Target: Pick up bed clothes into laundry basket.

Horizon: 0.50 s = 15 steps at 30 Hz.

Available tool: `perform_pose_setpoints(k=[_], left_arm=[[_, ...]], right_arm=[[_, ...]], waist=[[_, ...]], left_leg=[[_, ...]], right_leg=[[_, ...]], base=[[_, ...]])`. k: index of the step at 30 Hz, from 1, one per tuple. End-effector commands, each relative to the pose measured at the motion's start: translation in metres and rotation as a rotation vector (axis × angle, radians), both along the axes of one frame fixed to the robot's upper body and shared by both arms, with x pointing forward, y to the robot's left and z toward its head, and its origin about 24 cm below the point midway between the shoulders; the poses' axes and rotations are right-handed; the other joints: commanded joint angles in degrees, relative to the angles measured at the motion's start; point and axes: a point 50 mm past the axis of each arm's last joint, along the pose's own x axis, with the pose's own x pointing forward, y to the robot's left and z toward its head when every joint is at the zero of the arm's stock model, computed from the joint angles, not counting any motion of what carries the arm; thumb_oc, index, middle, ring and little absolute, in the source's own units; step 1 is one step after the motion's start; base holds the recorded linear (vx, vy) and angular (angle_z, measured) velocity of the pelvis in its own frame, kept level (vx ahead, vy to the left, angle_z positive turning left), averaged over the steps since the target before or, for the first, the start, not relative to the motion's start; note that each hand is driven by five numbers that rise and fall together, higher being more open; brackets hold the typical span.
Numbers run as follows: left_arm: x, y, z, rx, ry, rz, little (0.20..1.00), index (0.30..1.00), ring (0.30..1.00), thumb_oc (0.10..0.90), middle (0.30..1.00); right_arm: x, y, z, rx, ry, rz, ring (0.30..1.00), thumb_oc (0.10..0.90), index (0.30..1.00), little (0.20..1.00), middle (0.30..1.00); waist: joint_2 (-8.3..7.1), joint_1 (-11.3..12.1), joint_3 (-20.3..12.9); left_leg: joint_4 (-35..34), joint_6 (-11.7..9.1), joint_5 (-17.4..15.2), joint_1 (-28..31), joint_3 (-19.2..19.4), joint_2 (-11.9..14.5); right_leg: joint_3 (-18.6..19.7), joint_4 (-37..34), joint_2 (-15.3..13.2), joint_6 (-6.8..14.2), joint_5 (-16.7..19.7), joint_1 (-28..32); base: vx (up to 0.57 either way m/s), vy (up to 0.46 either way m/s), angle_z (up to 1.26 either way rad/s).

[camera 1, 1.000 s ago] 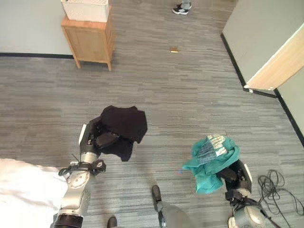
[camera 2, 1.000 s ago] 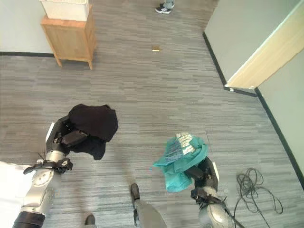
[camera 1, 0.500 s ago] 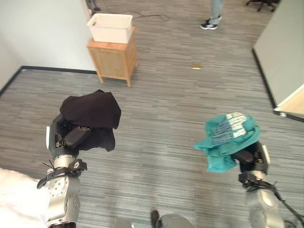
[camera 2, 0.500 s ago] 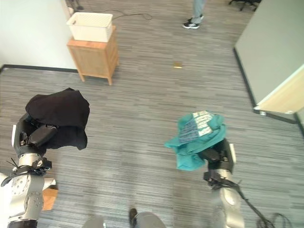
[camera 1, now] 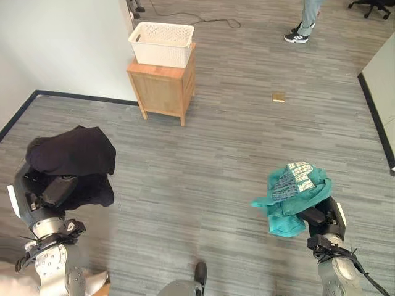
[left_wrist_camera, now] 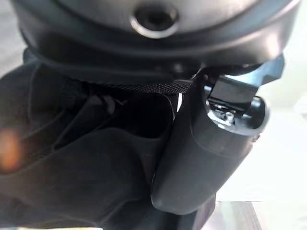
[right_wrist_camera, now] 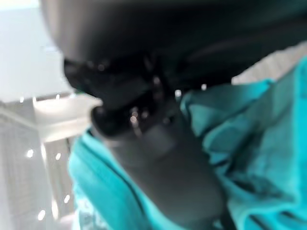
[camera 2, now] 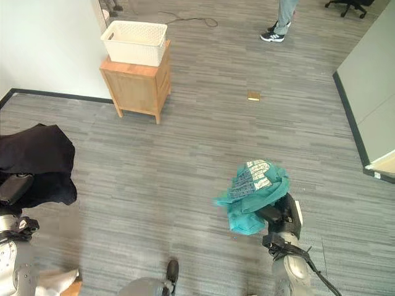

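Observation:
A black garment (camera 1: 74, 154) is bunched over my left hand (camera 1: 52, 192), held up at the left; its thumb presses into the dark cloth (left_wrist_camera: 72, 172) in the left wrist view. A teal garment with a white print (camera 1: 293, 191) sits bunched on my right hand (camera 1: 318, 217) at the lower right; in the right wrist view the thumb lies across the teal cloth (right_wrist_camera: 240, 143). The white laundry basket (camera 1: 162, 44) stands on a small wooden cabinet (camera 1: 162, 89) against the far wall, well ahead of both hands.
Grey plank floor runs between me and the cabinet. A small tan object (camera 1: 278, 97) lies on the floor to the right of the cabinet. A person's legs and shoes (camera 1: 303, 24) stand at the far end. A white bed corner (camera 2: 52, 280) shows at lower left.
The camera has swung up and left, bringing the basket and cabinet nearer the middle. Both hands still hold their garments; the black one now shows further left and lower.

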Motion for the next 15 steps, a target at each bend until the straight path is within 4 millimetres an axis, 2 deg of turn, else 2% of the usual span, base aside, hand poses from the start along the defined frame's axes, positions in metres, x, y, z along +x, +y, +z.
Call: perform_pose_setpoints(k=[1, 3, 4, 5, 6, 7, 8, 9, 10, 11, 12, 13, 14, 15], left_arm=[[-0.008, 0.000, 0.079, 0.319, -0.281, -0.050, 0.300, 0.300, 0.300, 0.400, 0.300], [-0.004, -0.007, 0.082, 0.335, -0.281, -0.095, 0.300, 0.300, 0.300, 0.400, 0.300], [0.000, -0.011, 0.085, 0.348, -0.288, -0.126, 0.300, 0.300, 0.300, 0.400, 0.300], [0.002, -0.018, 0.091, 0.365, -0.312, -0.161, 0.300, 0.300, 0.300, 0.400, 0.300], [0.006, -0.022, 0.091, 0.356, -0.316, -0.185, 0.300, 0.300, 0.300, 0.400, 0.300], [0.009, -0.025, 0.089, 0.354, -0.308, -0.208, 0.300, 0.300, 0.300, 0.400, 0.300], [0.013, -0.028, 0.089, 0.361, -0.306, -0.221, 0.300, 0.300, 0.300, 0.400, 0.300], [0.014, -0.028, 0.089, 0.362, -0.305, -0.223, 0.300, 0.300, 0.300, 0.400, 0.300], [0.017, -0.030, 0.092, 0.364, -0.319, -0.229, 0.300, 0.300, 0.300, 0.400, 0.300], [0.018, -0.028, 0.091, 0.358, -0.317, -0.215, 0.300, 0.300, 0.300, 0.400, 0.300], [0.017, -0.025, 0.090, 0.349, -0.319, -0.195, 0.300, 0.300, 0.300, 0.400, 0.300], [0.016, -0.025, 0.090, 0.349, -0.318, -0.195, 0.300, 0.300, 0.300, 0.400, 0.300], [0.014, -0.022, 0.089, 0.342, -0.320, -0.170, 0.300, 0.300, 0.300, 0.400, 0.300], [0.012, -0.018, 0.085, 0.335, -0.302, -0.151, 0.300, 0.300, 0.300, 0.400, 0.300]], right_arm=[[0.022, 0.002, 0.047, -0.053, -0.254, 0.042, 0.300, 0.400, 0.300, 0.300, 0.300], [0.019, 0.001, 0.046, -0.062, -0.248, 0.043, 0.300, 0.400, 0.300, 0.300, 0.300], [0.017, -0.001, 0.046, -0.070, -0.246, 0.038, 0.300, 0.400, 0.300, 0.300, 0.300], [0.017, -0.003, 0.048, -0.075, -0.252, 0.026, 0.300, 0.400, 0.300, 0.300, 0.300], [0.017, -0.004, 0.048, -0.074, -0.249, 0.018, 0.300, 0.400, 0.300, 0.300, 0.300], [0.017, -0.007, 0.048, -0.076, -0.247, 0.004, 0.300, 0.400, 0.300, 0.300, 0.300], [0.016, -0.009, 0.047, -0.075, -0.243, -0.006, 0.300, 0.400, 0.300, 0.300, 0.300], [0.015, -0.009, 0.047, -0.074, -0.242, -0.008, 0.300, 0.400, 0.300, 0.300, 0.300], [0.013, -0.012, 0.048, -0.074, -0.248, -0.026, 0.300, 0.400, 0.300, 0.300, 0.300], [0.011, -0.014, 0.049, -0.079, -0.247, -0.030, 0.300, 0.400, 0.300, 0.300, 0.300], [0.010, -0.017, 0.053, -0.091, -0.261, -0.029, 0.300, 0.400, 0.300, 0.300, 0.300], [0.010, -0.017, 0.053, -0.090, -0.260, -0.028, 0.300, 0.400, 0.300, 0.300, 0.300], [0.012, -0.022, 0.059, -0.121, -0.274, -0.048, 0.300, 0.400, 0.300, 0.300, 0.300], [0.013, -0.023, 0.062, -0.135, -0.281, -0.044, 0.300, 0.400, 0.300, 0.300, 0.300]], waist=[[-0.81, -1.62, -4.03], [-0.41, -2.79, -3.75], [-0.36, -3.30, -3.80], [-0.51, -3.65, -3.61], [-0.47, -4.33, -3.56], [-0.90, -4.88, -3.67], [-1.56, -5.59, -4.10], [-1.19, -5.70, -4.26], [-1.58, -6.87, -4.84], [-1.97, -7.21, -5.35], [-2.36, -7.49, -6.17], [-2.04, -7.55, -6.29], [-2.29, -7.51, -6.73], [-1.69, -7.83, -6.86]], left_leg=[[-9.43, -2.51, 2.93, 2.29, -4.28, 5.33], [-9.87, -2.89, 1.96, 4.29, -6.61, 6.06], [-9.86, -3.30, 0.96, 5.13, -7.29, 6.40], [-9.91, -3.96, -0.44, 6.18, -7.71, 6.62], [-9.72, -4.28, -1.46, 7.11, -8.11, 6.77], [-9.89, -4.95, -3.16, 8.33, -9.06, 6.79], [-10.16, -5.34, -4.53, 9.95, -9.78, 6.50], [-10.21, -5.23, -4.70, 10.05, -10.08, 6.83], [-9.86, -5.97, -5.88, 11.69, -11.02, 7.93], [-9.32, -6.84, -5.75, 12.43, -11.59, 8.35], [-8.19, -8.28, -5.25, 13.36, -11.94, 9.83], [-8.26, -8.17, -5.62, 13.61, -11.92, 10.13], [-5.20, -9.97, -3.04, 12.87, -11.80, 12.39], [-0.81, -11.82, -0.05, 12.19, -11.23, 15.22]], right_leg=[[-0.30, -5.22, 0.56, 2.33, 11.02, -1.05], [0.41, -8.00, 2.41, 0.98, 6.32, -5.40], [0.02, -11.05, 1.75, 0.95, 4.88, -6.55], [-0.66, -17.34, 0.17, 1.26, 3.75, -8.33], [-0.94, -22.37, -0.57, 1.59, 4.00, -8.38], [-0.88, -32.43, -0.78, 2.31, 5.28, -8.02], [0.20, -39.45, -1.15, 3.27, 6.45, -9.12], [-0.20, -41.59, -1.15, 3.40, 7.21, -7.93], [1.54, -49.22, -1.85, 5.32, 10.44, -7.21], [1.75, -51.12, -2.26, 5.93, 12.54, -6.70], [1.59, -50.52, -2.93, 6.12, 13.91, -5.78], [1.32, -50.67, -2.74, 6.11, 13.45, -5.46], [-0.31, -50.51, -3.66, 5.54, 14.86, -5.00], [-1.08, -48.54, -3.05, 4.94, 13.64, -4.58]], base=[[0.60, -0.015, 0.57], [0.45, -0.091, 0.21], [0.47, -0.145, 0.01], [0.45, -0.146, 0.24], [0.50, -0.173, 0.50], [0.54, -0.215, 0.35], [0.42, -0.168, 0.31], [0.55, -0.257, 0.48], [0.50, -0.262, 0.61], [0.68, -0.408, 0.84], [0.39, -0.234, 0.76], [0.43, -0.308, 0.90], [0.38, -0.290, 0.53], [0.44, -0.426, 0.36]])
